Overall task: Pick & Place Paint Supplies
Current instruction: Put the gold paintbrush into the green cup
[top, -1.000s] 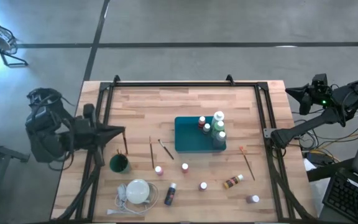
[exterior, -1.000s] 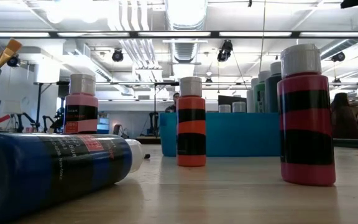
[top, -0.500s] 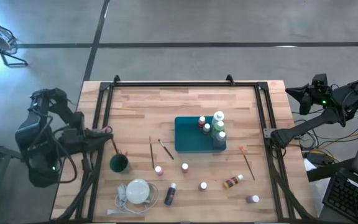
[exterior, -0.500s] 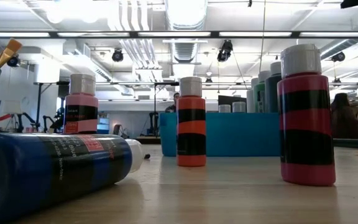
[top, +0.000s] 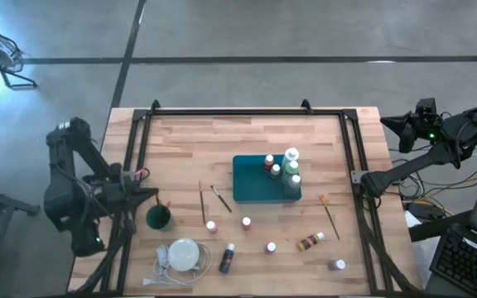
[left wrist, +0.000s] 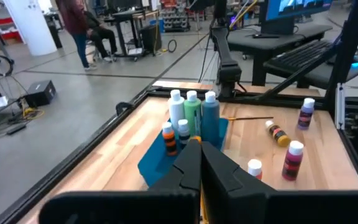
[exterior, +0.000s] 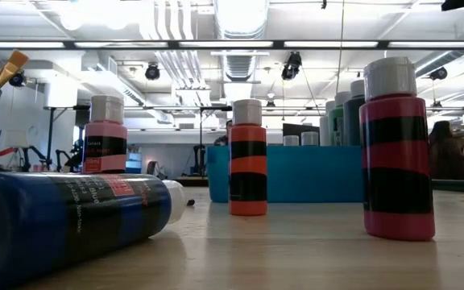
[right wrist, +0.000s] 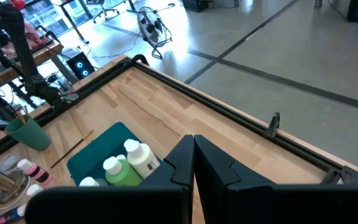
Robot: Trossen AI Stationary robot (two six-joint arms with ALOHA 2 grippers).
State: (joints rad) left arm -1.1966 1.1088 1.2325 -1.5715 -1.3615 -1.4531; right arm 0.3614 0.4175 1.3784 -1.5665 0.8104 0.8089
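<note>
Several white-capped paint bottles stand or lie on the wooden table: pink ones (top: 211, 226) (top: 246, 223), a blue one (top: 227, 258) on its side, a brown one (top: 310, 242) on its side, and a purple one (top: 337, 265). More bottles (top: 291, 172) stand in the teal tray (top: 251, 186). Thin brushes (top: 202, 203) (top: 330, 213) lie flat, and others stick out of the green cup (top: 158, 218). My left gripper (top: 156, 196) is shut on a thin brush at the table's left edge, just beyond the cup. My right gripper (top: 392, 124) is shut and empty, raised past the far right corner.
A white round disc (top: 183, 255) with a cord lies near the front left. A black metal frame (top: 238, 112) runs around the table's edges. Bare wood stretches across the far half of the table. People are in the room beyond the table.
My left arm has swung about beside the table's left edge and sunk lower. Its wrist has rolled, and its shut gripper has shifted a little toward the near edge, closer to the green cup.
</note>
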